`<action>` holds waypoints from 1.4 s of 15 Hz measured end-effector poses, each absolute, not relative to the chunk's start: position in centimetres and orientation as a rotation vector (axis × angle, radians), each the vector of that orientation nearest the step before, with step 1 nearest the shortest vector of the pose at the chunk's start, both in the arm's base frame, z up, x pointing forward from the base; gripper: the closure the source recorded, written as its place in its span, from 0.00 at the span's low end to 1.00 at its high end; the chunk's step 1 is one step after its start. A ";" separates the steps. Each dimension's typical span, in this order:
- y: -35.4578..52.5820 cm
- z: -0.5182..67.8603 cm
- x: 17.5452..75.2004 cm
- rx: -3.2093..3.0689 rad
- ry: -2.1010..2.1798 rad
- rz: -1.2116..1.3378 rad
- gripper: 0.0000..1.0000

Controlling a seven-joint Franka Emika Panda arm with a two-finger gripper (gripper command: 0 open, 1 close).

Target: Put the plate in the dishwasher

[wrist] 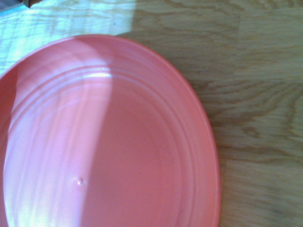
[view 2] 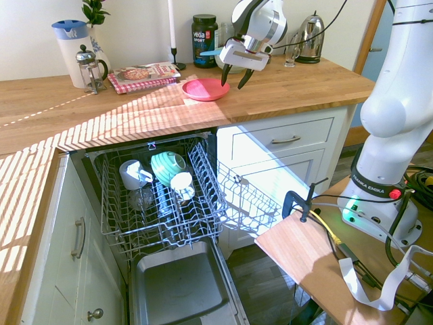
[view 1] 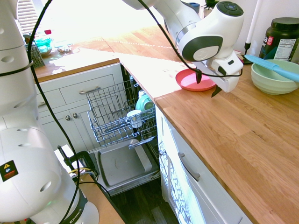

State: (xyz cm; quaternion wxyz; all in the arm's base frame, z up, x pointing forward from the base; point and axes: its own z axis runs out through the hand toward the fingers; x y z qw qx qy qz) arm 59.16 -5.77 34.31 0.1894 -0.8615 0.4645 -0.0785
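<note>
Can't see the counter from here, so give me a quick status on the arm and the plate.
Jaws open, empty, above counter by plate's edge. Plate flat on counter, not yet gripped. Nothing seen between them.

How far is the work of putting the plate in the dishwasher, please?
Already done: the dishwasher stands open and its wire rack is accessible. In hand: the open gripper hovers by the pink plate, apparently for a grasp; nothing is held. Left: grasping the plate, which lies on the wooden counter, and setting it in the rack.
</note>
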 end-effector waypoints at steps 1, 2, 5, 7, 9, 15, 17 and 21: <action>-5.8 34.4 59.6 -2.420 1.304 -0.225 1.00; -5.7 34.4 60.0 -2.420 1.300 -0.226 1.00; -4.9 34.1 61.4 -2.427 1.265 -0.178 1.00; -4.1 33.6 61.9 -2.441 1.214 -0.123 1.00; -3.7 33.2 62.5 -2.452 1.182 -0.078 1.00; -2.6 32.3 63.5 -2.470 1.134 0.004 1.00; -2.2 32.2 63.8 -2.472 1.124 0.012 1.00; -1.4 32.6 64.8 -2.470 1.099 0.014 1.00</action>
